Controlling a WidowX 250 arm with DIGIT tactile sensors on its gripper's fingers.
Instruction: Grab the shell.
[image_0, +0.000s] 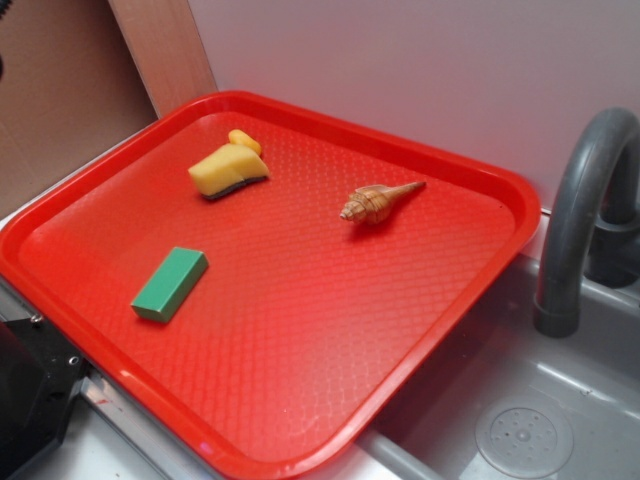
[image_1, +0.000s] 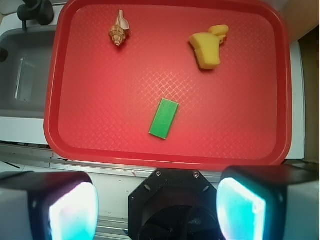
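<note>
The shell (image_0: 372, 201) is a small tan-brown spiral with a long thin point, lying on the red tray (image_0: 300, 400) toward its far right side. The wrist view shows the shell (image_1: 119, 30) at the tray's far left corner. My gripper (image_1: 157, 207) stands open, high above the tray's near edge, its two pale-lit fingers (image_1: 72, 210) wide apart with nothing between them. The shell lies far from the gripper. In the exterior view the gripper itself is out of frame.
A green block (image_0: 170, 284) lies near the tray's left middle, and a yellow sponge-like lump (image_0: 230, 168) sits at the far left. A grey sink (image_0: 520, 420) with a curved faucet (image_0: 580, 210) lies to the right. A black robot base (image_0: 30, 390) sits bottom left.
</note>
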